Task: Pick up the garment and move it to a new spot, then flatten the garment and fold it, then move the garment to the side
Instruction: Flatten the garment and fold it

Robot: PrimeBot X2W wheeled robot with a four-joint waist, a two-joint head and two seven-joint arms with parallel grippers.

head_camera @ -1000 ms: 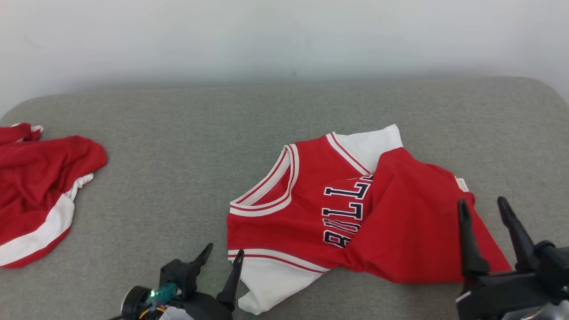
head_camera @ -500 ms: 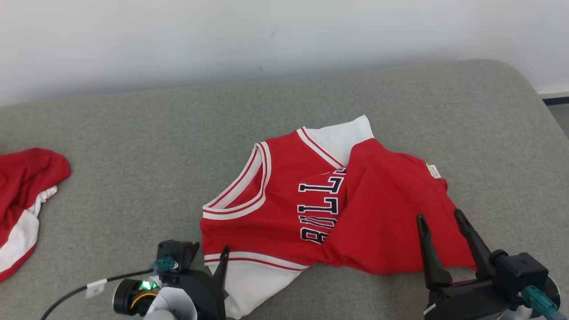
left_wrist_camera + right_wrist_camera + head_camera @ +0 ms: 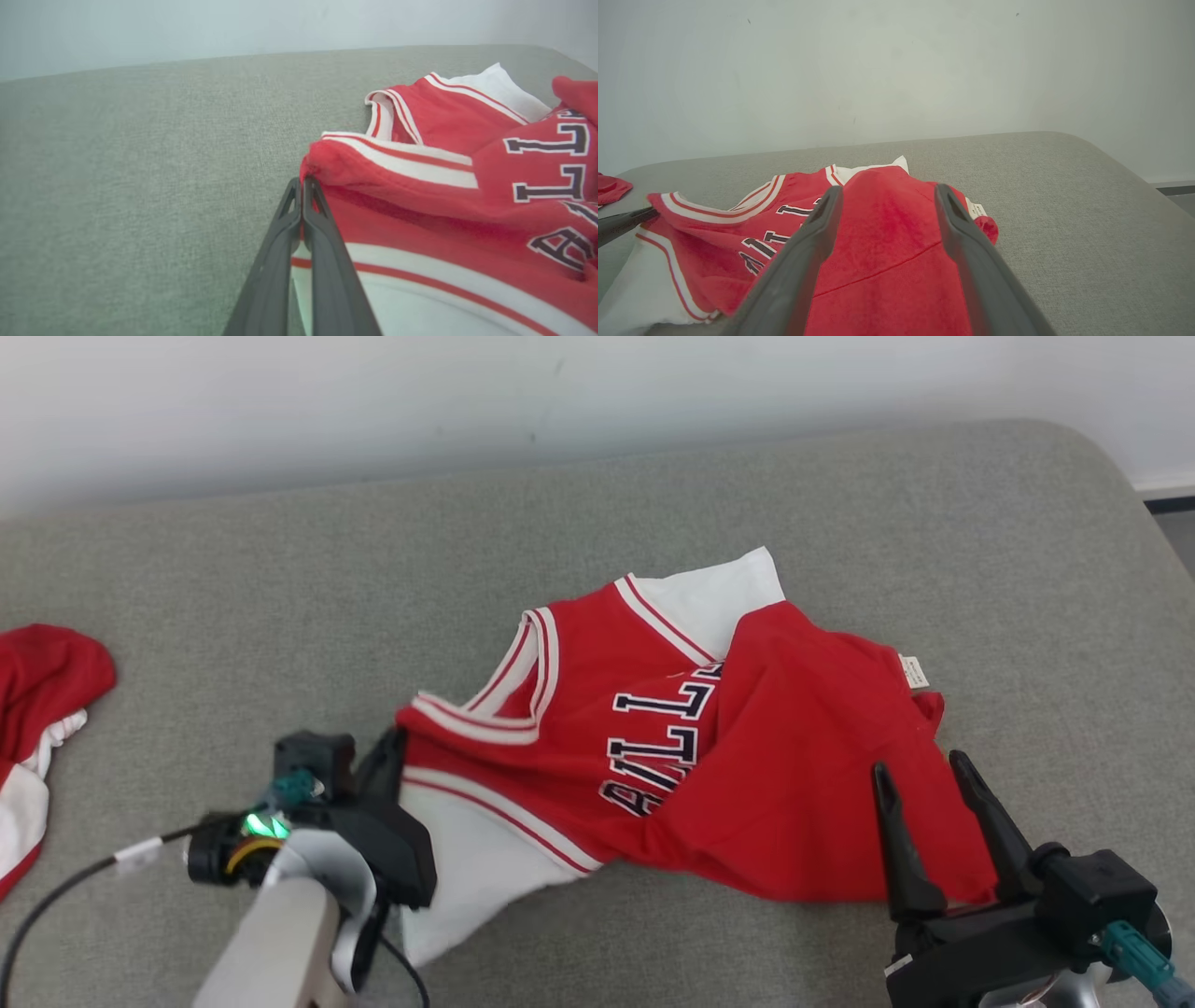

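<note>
Item: red basketball jersey [image 3: 794, 784], white sleeves, dark lettering. Lies crumpled mid-cushion [image 3: 280, 616], lower part folded over the chest.
Left tool [image 3: 397, 747]: clenched on the jersey's striped shoulder edge, which stands raised.
Right tool [image 3: 917, 763]: released, jaws apart above the red hem end.
Second red-and-white garment [image 3: 37, 709]: far left.

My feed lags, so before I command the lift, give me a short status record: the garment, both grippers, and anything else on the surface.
garment: red and white jersey, crumpled, red lower part flopped over its lettering, on the grey cushion
left gripper: fingers shut on the jersey's shoulder edge beside the collar
right gripper: fingers open at the jersey's red lower end, gripping nothing
other item: second red and white garment at far left, apart from the jersey
fold: not yet done
</note>
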